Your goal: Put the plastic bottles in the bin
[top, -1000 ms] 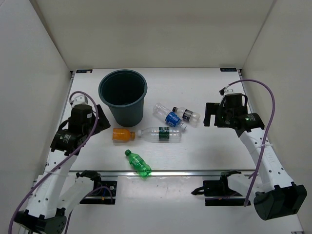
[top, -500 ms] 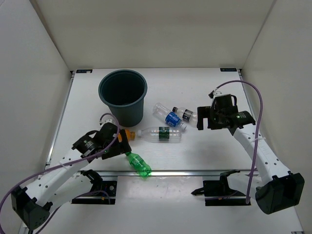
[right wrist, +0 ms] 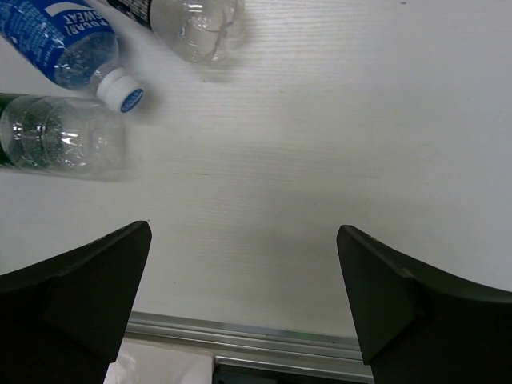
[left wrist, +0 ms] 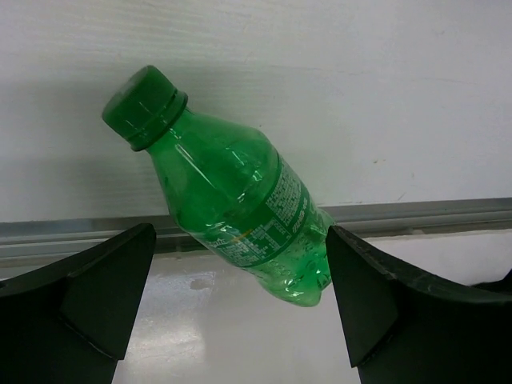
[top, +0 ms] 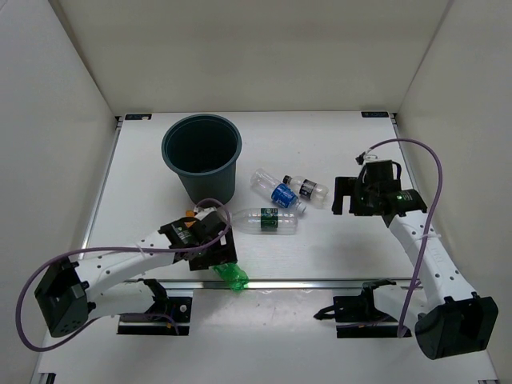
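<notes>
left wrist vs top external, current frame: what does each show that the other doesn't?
Only left wrist: the green bottle's cap and label print, with the open left end effector straddling it. From above, the arm hides the cap.

Only top external: the bin, the blue-label bottle, the dark-label bottle, the green-label bottle, and the right end effector.

Both: the green bottle lying by the metal rail at the table's near edge.

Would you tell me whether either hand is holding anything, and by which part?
Nothing is held. The left hand is open around the green bottle, not closed on it; the right hand is open over the table.
</notes>
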Controlling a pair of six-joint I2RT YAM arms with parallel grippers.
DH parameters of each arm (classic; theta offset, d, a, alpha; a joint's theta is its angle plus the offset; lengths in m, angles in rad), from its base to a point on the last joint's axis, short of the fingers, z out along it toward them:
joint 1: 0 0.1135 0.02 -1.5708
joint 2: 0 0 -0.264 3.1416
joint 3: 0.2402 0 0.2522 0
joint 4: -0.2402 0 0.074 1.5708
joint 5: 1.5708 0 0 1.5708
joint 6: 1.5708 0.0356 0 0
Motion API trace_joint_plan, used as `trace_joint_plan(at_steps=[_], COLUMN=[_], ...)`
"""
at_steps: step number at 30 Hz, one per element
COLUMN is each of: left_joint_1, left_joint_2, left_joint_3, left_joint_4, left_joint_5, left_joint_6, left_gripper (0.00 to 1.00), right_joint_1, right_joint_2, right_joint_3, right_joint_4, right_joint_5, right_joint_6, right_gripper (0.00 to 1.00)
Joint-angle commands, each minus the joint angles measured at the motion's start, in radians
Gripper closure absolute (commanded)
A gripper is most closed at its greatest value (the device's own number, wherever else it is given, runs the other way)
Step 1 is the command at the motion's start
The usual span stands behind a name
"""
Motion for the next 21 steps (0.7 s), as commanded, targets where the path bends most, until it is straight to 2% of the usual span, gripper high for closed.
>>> trace_joint_plan(at_steps=[1,5,10,11,13,15,17,20,21], left_joint_1=[-0.028,-0.061,-0.044,-0.045,-0.048,-0.062,-0.067,-0.071,-0.085], left_joint_2=[0.028,0.104,0.167,0.184,0.204,0.215,0.212,0.2,0.213], left_joint_3=[-0.008,0.007,0.0,0.006,0.021,0.067,0.085,0.125,0.176], left_joint_4=[0.036,0.052,0.095,0.105,0.112,0.096,0.113,0.158,0.124], left_joint_5=[0.008,0.001,-0.027,-0.039,-0.033,-0.048,-0.041,0.045,0.059], left_joint_6=[-0.048,-0.049,-0.029,-0.029,-0.002,0.006,0.061,0.257,0.282], left_gripper=[0.01,0.01,0.02,0.08,0.3,0.45,0.47,0.49,0.49], right_joint_1=[-0.029,-0.04,-0.066,-0.07,-0.078,-0.086,-0.086,-0.083,-0.087], right_joint_2=[-0.026,-0.033,-0.044,-0.047,-0.046,-0.053,-0.052,-0.064,-0.066], right_joint_3=[-0.023,-0.043,-0.069,-0.066,-0.064,-0.066,-0.073,-0.086,-0.089], right_joint_4=[0.019,0.025,0.034,0.037,0.039,0.04,0.054,0.091,0.093], right_joint_5=[0.007,0.016,0.008,0.004,0.003,0.011,0.011,0.008,-0.003], right_joint_6=[-0.01,-0.017,-0.026,-0.023,-0.026,-0.037,-0.043,-0.052,-0.049], right_gripper=[0.01,0.01,0.01,0.01,0.0,0.01,0.0,0.01,0.01])
